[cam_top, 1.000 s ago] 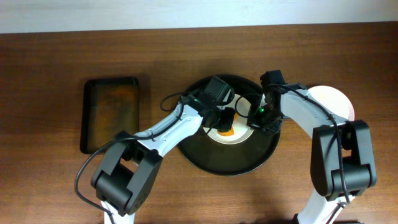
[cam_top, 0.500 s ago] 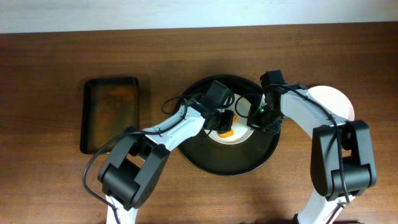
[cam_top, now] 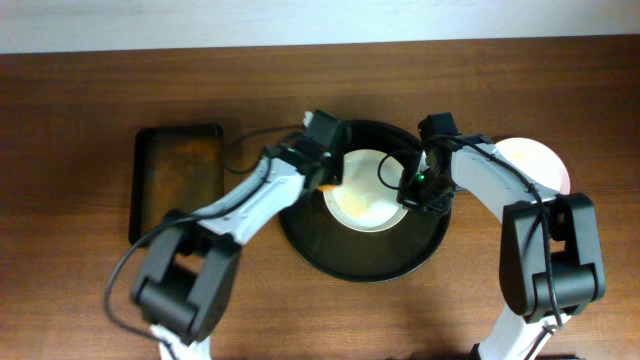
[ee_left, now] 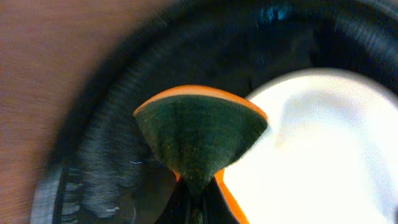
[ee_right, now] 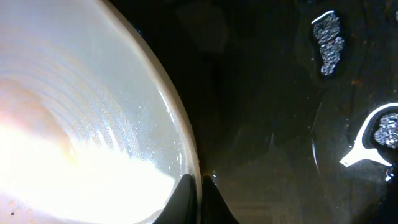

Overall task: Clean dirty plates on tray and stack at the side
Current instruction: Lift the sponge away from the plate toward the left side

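Right gripper [ee_right: 199,186]: pressed together on the rim of the white plate [cam_top: 368,200], pinching its right-hand edge, with the fingertips meeting just at the lip.
Left gripper [ee_left: 196,190]: clamped on a folded sponge [ee_left: 200,134], green scouring face outward and orange body showing at the folds. It hung over the plate's left edge, above the tray wall.
Plate position: lay flat inside the round black tray [cam_top: 330,262], toward its far side, with a yellowish smear on its face.
Tray floor: wet and glossy, with patches of foam [ee_right: 328,34] beside the plate.
Side stack: a pale clean plate [cam_top: 540,160] sat on the table just right of the tray, partly hidden by the right arm.
Far left: a dark rectangular tray [cam_top: 180,185] sat well apart from the work.
Step in hand: judged to be carrying the sponge away after scrubbing, since it was moving quickly off the plate.
How the plate would handle: probably stiff, fairly light and breakable. Glazed and wet, it would be slippery and could swing or slide out of a shallow rim pinch.
Where to hold: at the rim, fingers set well over the lip, the plate kept level on its way to the stack.
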`<state>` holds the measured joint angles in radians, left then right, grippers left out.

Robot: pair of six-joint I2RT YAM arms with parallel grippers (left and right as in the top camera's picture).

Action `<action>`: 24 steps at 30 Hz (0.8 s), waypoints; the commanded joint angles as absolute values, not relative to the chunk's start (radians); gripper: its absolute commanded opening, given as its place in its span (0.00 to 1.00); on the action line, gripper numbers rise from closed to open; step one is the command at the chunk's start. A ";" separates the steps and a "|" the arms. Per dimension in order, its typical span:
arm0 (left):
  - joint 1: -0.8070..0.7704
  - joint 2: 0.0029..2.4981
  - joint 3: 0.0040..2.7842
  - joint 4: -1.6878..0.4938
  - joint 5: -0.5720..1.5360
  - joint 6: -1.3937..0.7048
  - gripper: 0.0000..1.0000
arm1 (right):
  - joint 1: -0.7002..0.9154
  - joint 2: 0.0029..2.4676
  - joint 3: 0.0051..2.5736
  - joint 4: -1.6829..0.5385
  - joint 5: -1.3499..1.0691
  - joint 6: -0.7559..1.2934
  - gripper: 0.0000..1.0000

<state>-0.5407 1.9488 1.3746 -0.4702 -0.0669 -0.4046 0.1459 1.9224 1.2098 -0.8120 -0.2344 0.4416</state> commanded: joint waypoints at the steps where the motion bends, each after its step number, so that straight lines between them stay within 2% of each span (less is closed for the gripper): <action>1: -0.479 1.792 1.397 -0.530 -0.121 -0.387 0.00 | 0.150 1.935 1.184 -0.837 -0.144 0.424 0.04; 6: -0.375 1.692 1.397 -0.712 -0.121 -0.387 0.00 | 0.150 1.935 1.184 -0.793 -0.141 0.424 0.05; 7: -0.358 1.686 1.397 -0.738 -0.121 -0.387 0.00 | 0.150 1.935 1.184 -0.779 -0.141 0.424 0.08; 8: -0.337 1.682 1.397 -0.768 -0.121 -0.388 0.00 | 0.150 1.936 1.184 -0.766 -0.141 0.424 0.15; 9: -0.318 1.682 1.397 -0.794 -0.121 -0.388 0.00 | 0.150 1.937 1.184 -0.761 -0.141 0.424 0.17; 14: -0.295 1.682 1.397 -0.835 -0.121 -0.387 0.00 | 0.151 1.938 1.176 -0.758 -0.141 0.425 0.20; 16: -0.295 1.682 1.397 -0.836 -0.121 -0.388 0.00 | 0.152 1.938 1.176 -0.759 -0.141 0.424 0.19; 18: -0.295 1.682 1.397 -0.847 -0.121 -0.387 0.00 | 0.152 1.938 1.176 -0.768 -0.142 0.425 0.04; 24: -0.295 1.682 1.397 -0.852 -0.121 -0.387 0.00 | 0.140 1.854 1.214 -0.827 -0.064 0.424 0.04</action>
<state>-0.2970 1.7111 1.3876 -0.8497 -0.1127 -0.4026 0.1493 1.9121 1.2034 -0.7803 -0.2001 0.4305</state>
